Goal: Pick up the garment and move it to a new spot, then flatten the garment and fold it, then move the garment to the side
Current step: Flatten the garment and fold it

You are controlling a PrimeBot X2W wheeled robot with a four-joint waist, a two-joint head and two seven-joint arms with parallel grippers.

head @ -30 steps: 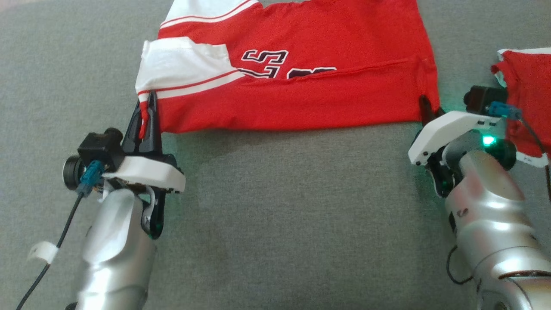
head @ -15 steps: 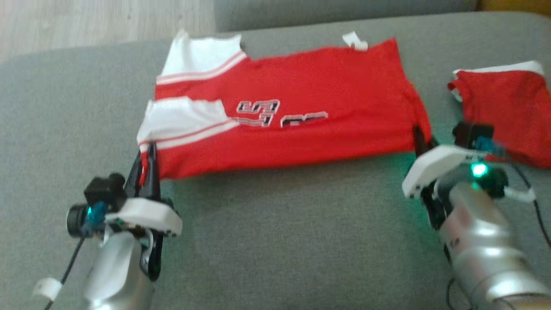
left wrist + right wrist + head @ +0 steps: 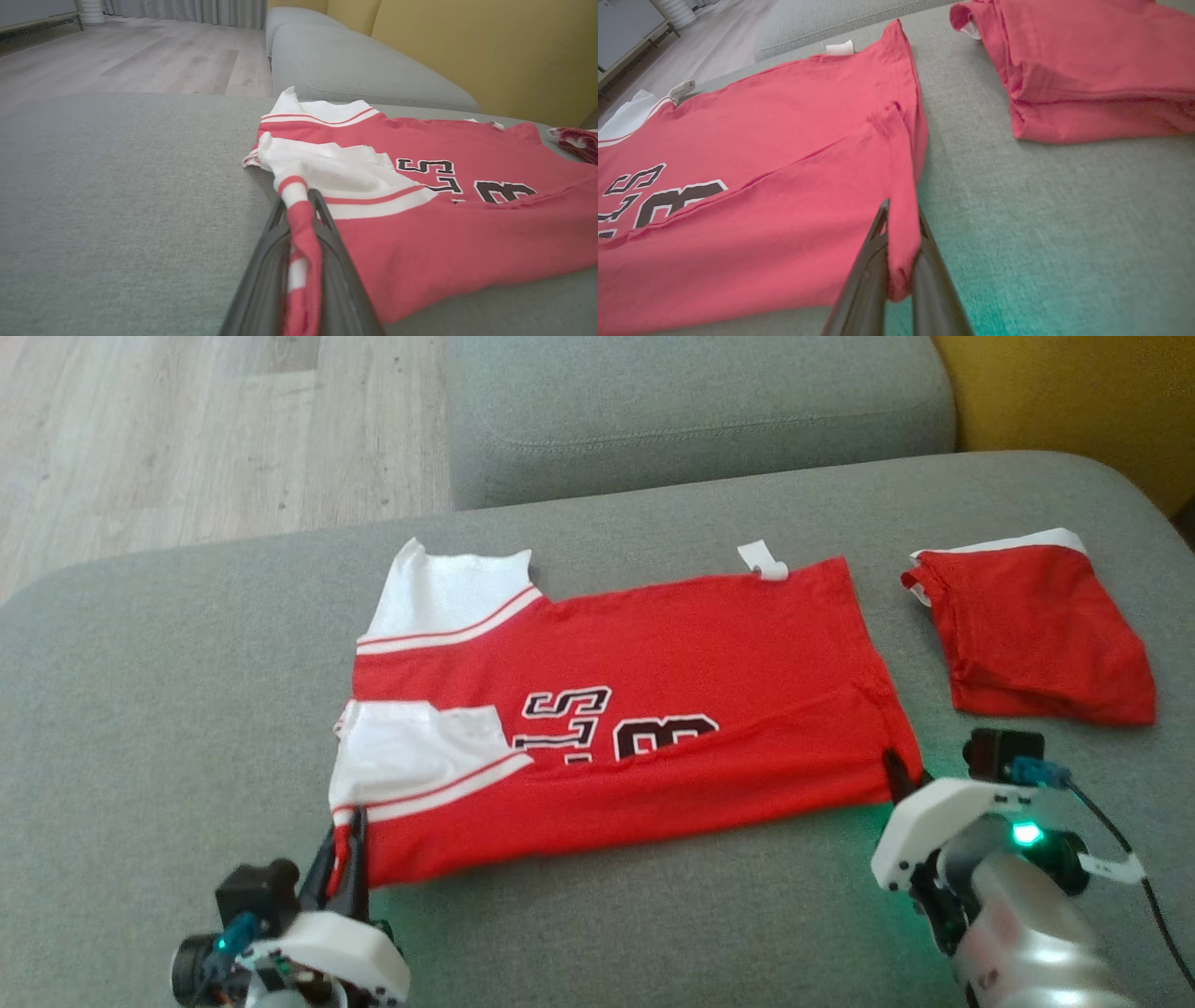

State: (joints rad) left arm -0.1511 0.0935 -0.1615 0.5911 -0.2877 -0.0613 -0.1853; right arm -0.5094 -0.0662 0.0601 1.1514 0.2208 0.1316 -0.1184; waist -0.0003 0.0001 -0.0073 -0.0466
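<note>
The garment (image 3: 672, 691) is a red jersey with white sleeves and dark lettering, spread on the grey cushion (image 3: 607, 924) with its near part doubled over. My left gripper (image 3: 347, 829) is shut on its near left corner, and the left wrist view has the striped red-and-white cloth (image 3: 299, 219) pinched between the dark fingers (image 3: 336, 261). At the near right corner my right gripper (image 3: 898, 773) is shut on the red hem. The right wrist view has that hem (image 3: 903, 242) squeezed between the fingers (image 3: 866, 280).
A second red garment (image 3: 1036, 635) lies folded on the cushion to the right, close to my right wrist, and appears as a folded red pile (image 3: 1101, 70) in the right wrist view. Behind stand another grey cushion (image 3: 691, 411) and a yellow backrest (image 3: 1074, 392). Wooden floor (image 3: 187, 429) lies at far left.
The head camera has swung upward, so everything sits lower in the picture and the floor and backrest come in. Both grippers keep their hold on the garment's near corners.
</note>
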